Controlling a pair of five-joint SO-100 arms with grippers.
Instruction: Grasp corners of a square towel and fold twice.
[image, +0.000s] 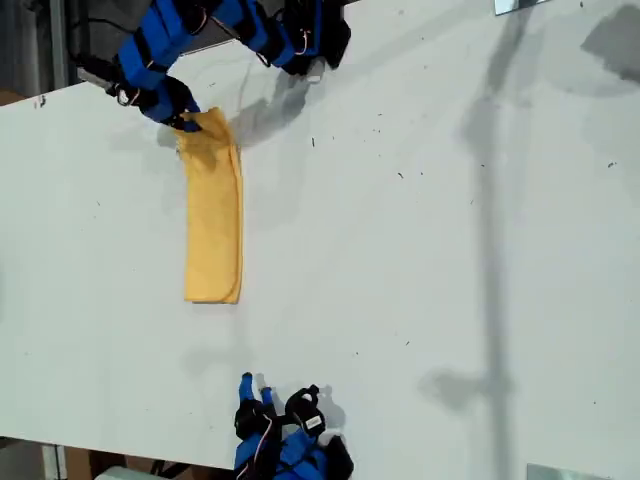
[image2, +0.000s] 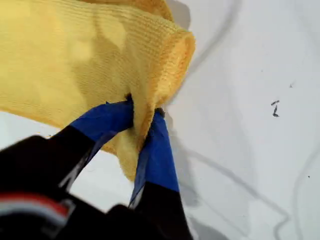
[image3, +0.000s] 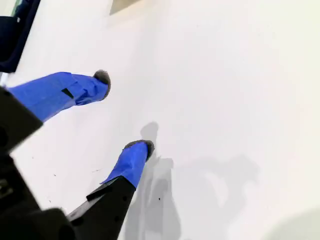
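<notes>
Toward the exterior view's left, the towel (image: 213, 220) lies folded into a long narrow strip on the white table (image: 420, 260). My first hand (image: 183, 121) is clenched on the strip's far end, cloth bunched between its blue fingers (image2: 107, 120). Nothing crowds the cloth. Near that view's lower edge, my second hand (image: 253, 383) hangs released over bare table, fingers (image3: 80, 89) spread. Small dark specks and long grey shadows mark the surface.
</notes>
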